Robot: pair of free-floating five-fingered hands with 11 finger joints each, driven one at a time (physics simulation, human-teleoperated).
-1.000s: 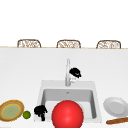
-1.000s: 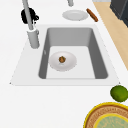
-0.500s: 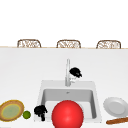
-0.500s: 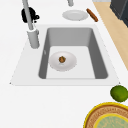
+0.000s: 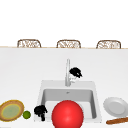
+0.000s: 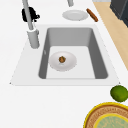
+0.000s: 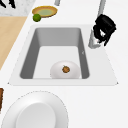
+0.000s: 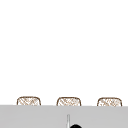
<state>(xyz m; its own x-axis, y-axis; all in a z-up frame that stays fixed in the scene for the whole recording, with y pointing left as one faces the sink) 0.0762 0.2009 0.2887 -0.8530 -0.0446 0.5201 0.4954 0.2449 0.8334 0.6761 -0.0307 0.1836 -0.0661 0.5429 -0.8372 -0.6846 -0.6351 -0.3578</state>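
My right hand [image 5: 75,72] hovers just right of the faucet [image 5: 67,72], above the sink's back rim. From the right side, this hand [image 7: 105,28] has its fingers curled downward beside the faucet's base [image 7: 93,42]; I cannot tell whether they touch it. From the left it is a dark shape [image 6: 30,14] behind the faucet's neck [image 6: 31,27]. My left hand [image 5: 40,111] hangs at the sink's front left corner, next to a lime [image 5: 26,114]. A small white dish [image 6: 62,60] with a brown morsel lies in the sink basin [image 6: 97,50].
A large red ball [image 5: 67,115] sits before the sink's front edge. Left of the sink stands a yellow-rimmed woven plate [image 5: 11,110]. On the right are a white plate [image 5: 115,106] and a brown stick [image 5: 117,120]. Three chair backs [image 5: 68,43] line the counter's far side.
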